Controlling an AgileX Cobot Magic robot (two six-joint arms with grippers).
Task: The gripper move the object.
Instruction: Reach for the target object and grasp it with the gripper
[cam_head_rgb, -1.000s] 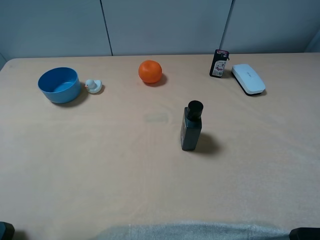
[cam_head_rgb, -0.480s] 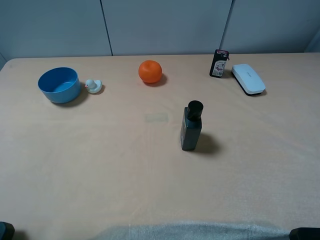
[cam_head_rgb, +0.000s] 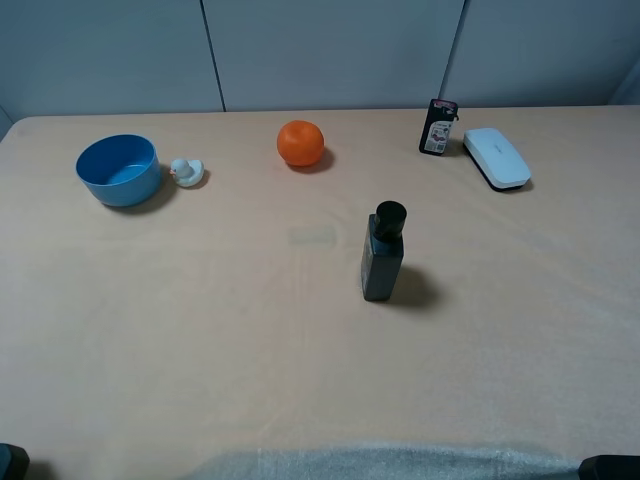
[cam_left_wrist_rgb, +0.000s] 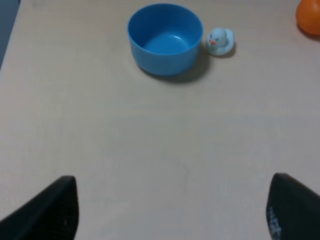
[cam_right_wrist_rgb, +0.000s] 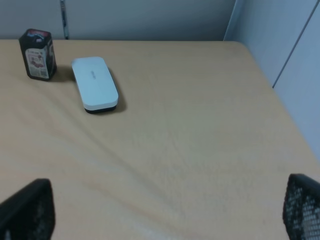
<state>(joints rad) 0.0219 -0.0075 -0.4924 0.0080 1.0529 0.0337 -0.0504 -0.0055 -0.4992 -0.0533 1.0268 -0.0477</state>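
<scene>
The object, a tall dark green-black bottle (cam_head_rgb: 382, 257) with a round black cap, stands upright near the middle of the table, alone and untouched. Both arms sit back at the table's near edge, showing only as dark tips in the bottom corners of the high view. In the left wrist view my left gripper (cam_left_wrist_rgb: 172, 212) is open, its two black fingers spread wide over bare table. My right gripper (cam_right_wrist_rgb: 165, 212) is open too, fingers far apart, nothing between them. Neither wrist view shows the bottle.
A blue bowl (cam_head_rgb: 118, 169) and a small white duck (cam_head_rgb: 186, 172) sit at the far left. An orange ball (cam_head_rgb: 300, 142) lies at the back middle. A small black packet (cam_head_rgb: 438, 126) and a white flat case (cam_head_rgb: 497, 157) stand at the back right. The table's right edge shows in the right wrist view.
</scene>
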